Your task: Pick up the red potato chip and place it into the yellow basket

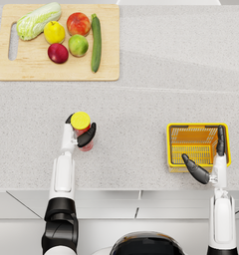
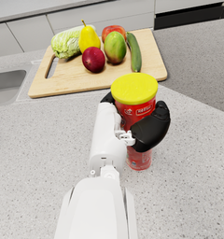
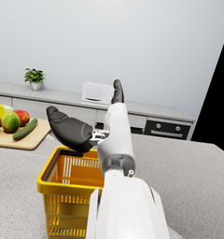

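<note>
the red potato chip can (image 2: pixel 138 135), capped with a yellow lid (image 2: pixel 134 87), stands upright on the counter (image 1: pixel 141 99), well to the left of the yellow basket (image 1: pixel 172 144) and below the cutting board (image 1: pixel 22 69) in the head view. the left hand (image 1: pixel 80 133) is wrapped around it, thumb on one side and fingers behind, so it is grasping the can; the base seems to rest on the counter, so the lift looks not yet begun. the right hand (image 1: pixel 207 158) hovers over the yellow basket with fingers spread and nothing in it, released.

to do this step well, the grip should be firm at mid-body before raising, since a smooth cylinder can slip or tilt. lift straight up, keep the can vertical, and carry it high enough to clear the near wall of the yellow basket. the right hand sits above the yellow basket and would likely need to draw aside first.
</note>
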Robot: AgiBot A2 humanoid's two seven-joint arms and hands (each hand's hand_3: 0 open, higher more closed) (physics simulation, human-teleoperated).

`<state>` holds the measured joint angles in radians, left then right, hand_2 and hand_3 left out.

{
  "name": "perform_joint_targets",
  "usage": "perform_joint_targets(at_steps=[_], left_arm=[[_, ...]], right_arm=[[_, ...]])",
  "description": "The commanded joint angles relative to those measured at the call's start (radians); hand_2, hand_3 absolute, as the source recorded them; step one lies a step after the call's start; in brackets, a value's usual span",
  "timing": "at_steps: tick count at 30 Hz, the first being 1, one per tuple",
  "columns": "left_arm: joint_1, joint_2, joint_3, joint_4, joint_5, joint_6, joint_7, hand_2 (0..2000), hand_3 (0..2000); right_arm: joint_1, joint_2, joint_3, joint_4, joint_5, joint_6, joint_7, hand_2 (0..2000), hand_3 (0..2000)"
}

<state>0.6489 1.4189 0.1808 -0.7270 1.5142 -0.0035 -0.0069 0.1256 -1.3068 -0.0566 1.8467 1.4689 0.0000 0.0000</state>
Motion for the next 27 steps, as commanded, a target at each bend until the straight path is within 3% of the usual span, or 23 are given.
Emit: perform_joint_targets(at_steps=[1, 4, 7, 9, 19, 26, 27], left_arm=[[-0.083, -0.028, 0.104, -0.370, 0.001, -0.004, 0.003, 2000, 2000], [-0.095, -0.021, 0.106, -0.654, 0.001, -0.042, 0.006, 2000, 2000], [-0.080, 0.000, 0.114, -0.830, 0.000, -0.093, 0.009, 2000, 2000], [-0.074, 0.014, 0.117, -0.914, 0.000, -0.085, 0.005, 2000, 2000], [-0.084, 0.053, 0.285, -1.066, -0.001, -0.080, -0.001, 2000, 2000], [-0.100, 0.043, 0.343, -1.048, 0.005, -0.093, 0.008, 2000, 2000], [-0.100, 0.038, 0.348, -1.052, 0.006, -0.089, 0.006, 2000, 2000]], right_arm=[[0.090, 0.011, 0.040, 0.118, 0.000, 0.000, 0.000, 0, 0], [0.117, -0.023, 0.157, 0.045, 0.000, 0.000, 0.000, 0, 0], [0.163, -0.063, 0.248, -0.013, 0.000, 0.000, 0.000, 0, 0], [0.182, -0.084, 0.289, -0.033, 0.000, 0.000, 0.000, 0, 0], [0.329, -0.199, 0.460, -0.239, 0.000, 0.002, 0.000, 0, 0], [0.366, -0.229, 0.485, -0.260, 0.002, 0.082, -0.005, 0, 0], [0.367, -0.228, 0.482, -0.257, 0.002, 0.083, -0.006, 1361, 327]])
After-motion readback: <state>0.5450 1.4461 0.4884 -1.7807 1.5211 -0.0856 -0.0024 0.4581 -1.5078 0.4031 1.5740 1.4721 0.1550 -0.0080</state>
